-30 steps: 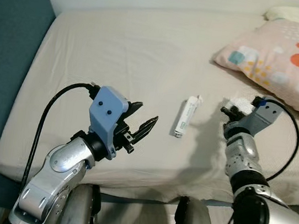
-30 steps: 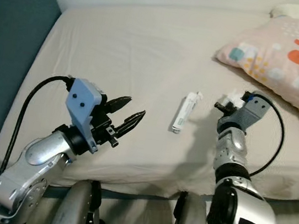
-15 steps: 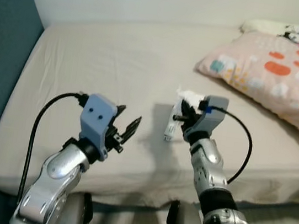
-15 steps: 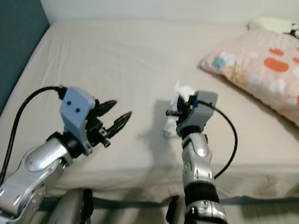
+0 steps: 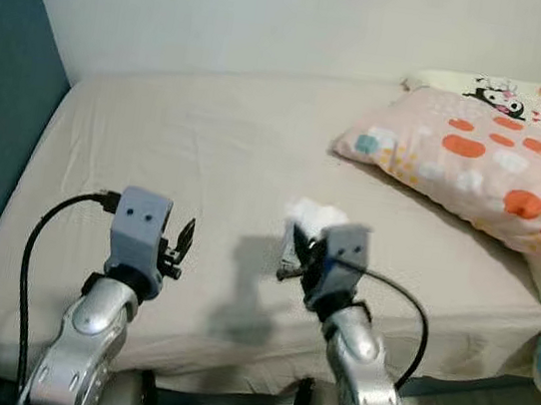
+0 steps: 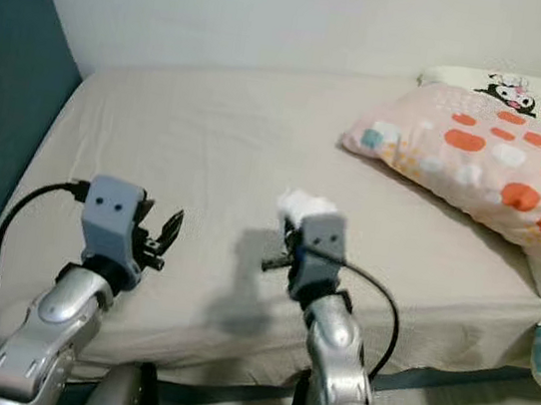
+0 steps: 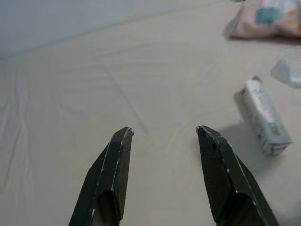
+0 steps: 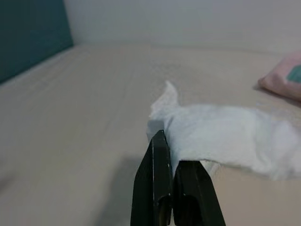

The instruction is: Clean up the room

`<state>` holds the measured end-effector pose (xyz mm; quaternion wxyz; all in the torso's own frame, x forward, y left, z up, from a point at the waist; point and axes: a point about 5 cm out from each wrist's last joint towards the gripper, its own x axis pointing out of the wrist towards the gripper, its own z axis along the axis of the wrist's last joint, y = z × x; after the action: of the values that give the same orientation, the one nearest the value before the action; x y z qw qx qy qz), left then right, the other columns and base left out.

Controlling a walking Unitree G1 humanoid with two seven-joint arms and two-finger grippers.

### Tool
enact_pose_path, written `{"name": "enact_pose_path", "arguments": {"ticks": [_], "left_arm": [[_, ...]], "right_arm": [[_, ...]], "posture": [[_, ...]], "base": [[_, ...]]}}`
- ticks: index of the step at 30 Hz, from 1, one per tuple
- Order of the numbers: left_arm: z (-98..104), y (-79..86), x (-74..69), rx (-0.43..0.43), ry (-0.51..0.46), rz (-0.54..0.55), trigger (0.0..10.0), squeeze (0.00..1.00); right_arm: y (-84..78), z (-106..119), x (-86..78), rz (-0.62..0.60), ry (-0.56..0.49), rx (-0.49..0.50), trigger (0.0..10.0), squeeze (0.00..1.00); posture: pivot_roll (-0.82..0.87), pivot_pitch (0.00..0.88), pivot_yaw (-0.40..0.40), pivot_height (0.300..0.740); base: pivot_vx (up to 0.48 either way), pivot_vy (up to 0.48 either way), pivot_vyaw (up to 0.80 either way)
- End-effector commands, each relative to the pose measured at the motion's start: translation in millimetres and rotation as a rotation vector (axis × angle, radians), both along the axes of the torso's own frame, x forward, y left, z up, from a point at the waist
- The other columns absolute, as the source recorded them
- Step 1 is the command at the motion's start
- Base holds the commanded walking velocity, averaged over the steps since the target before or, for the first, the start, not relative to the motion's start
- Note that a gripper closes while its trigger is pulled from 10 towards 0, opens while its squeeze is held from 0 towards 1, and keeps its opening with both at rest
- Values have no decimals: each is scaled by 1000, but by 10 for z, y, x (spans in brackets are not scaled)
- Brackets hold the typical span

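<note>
bed; r gripper pinching tissue; l wrist: tube.

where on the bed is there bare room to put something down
The bed sheet is bare from the wall down to the left gripper, along the teal wall side. It is crowded on the robot's right: the pink pillow, and mid-bed the white tube beside the right gripper holding a tissue.
</note>
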<state>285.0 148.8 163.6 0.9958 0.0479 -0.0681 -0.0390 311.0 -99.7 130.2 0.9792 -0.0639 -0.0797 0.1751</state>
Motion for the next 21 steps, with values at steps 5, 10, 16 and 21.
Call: {"name": "enact_pose_path", "arguments": {"ticks": [5, 10, 16, 21], "left_arm": [[-301, 205, -37, 32, 89, 224, 10000, 0], [-354, 255, -69, 56, 98, 253, 10000, 0], [-370, 210, -63, 49, 95, 215, 10000, 0], [-360, 155, -48, 36, 82, 196, 10000, 0]], "right_arm": [[-178, -131, -73, -147, 22, -61, 10000, 0], [-279, -259, -141, -191, 98, -25, 10000, 0], [-277, -318, -197, -184, 135, 21, 10000, 0], [-259, -322, -213, -189, 134, 13, 10000, 0]], "posture": [[12, 123, -28, 569], [15, 118, -23, 569], [12, 117, -17, 569], [5, 112, -15, 584]], "base": [[0, 0, 0], [0, 0, 0], [0, 0, 0], [0, 0, 0]]}}
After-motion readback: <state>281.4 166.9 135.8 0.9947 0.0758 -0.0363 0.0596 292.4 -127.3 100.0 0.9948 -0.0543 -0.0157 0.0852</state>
